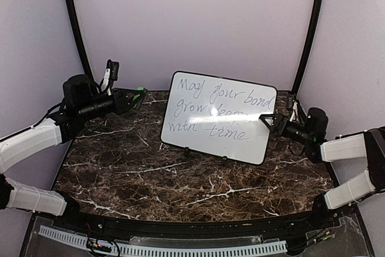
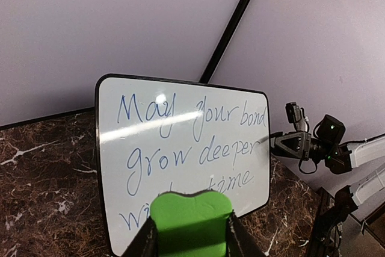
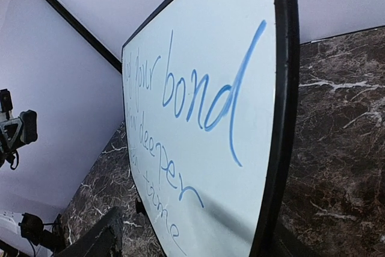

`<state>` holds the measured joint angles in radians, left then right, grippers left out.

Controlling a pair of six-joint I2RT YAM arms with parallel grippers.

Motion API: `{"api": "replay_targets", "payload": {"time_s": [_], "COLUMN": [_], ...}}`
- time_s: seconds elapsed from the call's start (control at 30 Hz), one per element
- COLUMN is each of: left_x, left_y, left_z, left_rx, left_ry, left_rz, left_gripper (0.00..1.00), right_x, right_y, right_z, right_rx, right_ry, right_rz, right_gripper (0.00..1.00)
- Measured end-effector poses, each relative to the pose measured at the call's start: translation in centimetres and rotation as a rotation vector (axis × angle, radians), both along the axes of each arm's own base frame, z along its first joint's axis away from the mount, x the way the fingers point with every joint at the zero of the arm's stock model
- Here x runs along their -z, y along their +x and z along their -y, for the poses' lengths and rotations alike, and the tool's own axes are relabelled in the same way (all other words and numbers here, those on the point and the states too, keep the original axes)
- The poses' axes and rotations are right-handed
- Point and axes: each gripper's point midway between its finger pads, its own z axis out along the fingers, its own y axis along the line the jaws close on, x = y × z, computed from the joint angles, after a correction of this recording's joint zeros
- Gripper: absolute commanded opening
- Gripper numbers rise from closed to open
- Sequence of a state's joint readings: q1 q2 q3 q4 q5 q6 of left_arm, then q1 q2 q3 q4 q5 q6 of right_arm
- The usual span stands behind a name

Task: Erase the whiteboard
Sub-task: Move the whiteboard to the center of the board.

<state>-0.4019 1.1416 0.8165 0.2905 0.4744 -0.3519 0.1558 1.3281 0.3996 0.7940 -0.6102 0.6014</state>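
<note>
The whiteboard (image 1: 207,139) stands tilted on small black feet at the back middle of the table, with blue handwritten words across it. It also shows in the left wrist view (image 2: 180,173) and the right wrist view (image 3: 198,46). My left gripper (image 1: 138,95) is shut on a green eraser (image 1: 141,90), held in the air left of the board and apart from it; the eraser (image 2: 191,218) faces the writing. My right gripper (image 1: 266,121) is open at the board's right edge, its jaws (image 3: 192,245) standing on either side of the black frame.
The dark marble table (image 1: 180,179) carries the board. Purple walls and two black poles (image 1: 75,22) close in the back and sides. A white perforated strip (image 1: 180,250) runs along the near edge.
</note>
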Motion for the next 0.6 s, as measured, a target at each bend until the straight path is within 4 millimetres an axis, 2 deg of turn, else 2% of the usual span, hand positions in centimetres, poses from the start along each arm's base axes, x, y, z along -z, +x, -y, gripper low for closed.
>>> {"api": "replay_targets", "payload": {"time_s": [0.3, 0.6], "left_x": [0.0, 0.0], "left_y": [0.0, 0.0], "left_z": [0.0, 0.0], "left_rx": [0.000, 0.000], "left_ry": [0.000, 0.000], "left_rz": [0.000, -0.001], "left_gripper": [0.33, 0.33], "right_x": [0.0, -1.8], "right_y": [-3.2, -7.2], "right_z": [-0.7, -3.9], "right_rx": [-0.056, -0.144], "right_ry": [0.038, 0.038], "right_rz": [0.015, 0.077], "right_gripper": [0.64, 0.63]}}
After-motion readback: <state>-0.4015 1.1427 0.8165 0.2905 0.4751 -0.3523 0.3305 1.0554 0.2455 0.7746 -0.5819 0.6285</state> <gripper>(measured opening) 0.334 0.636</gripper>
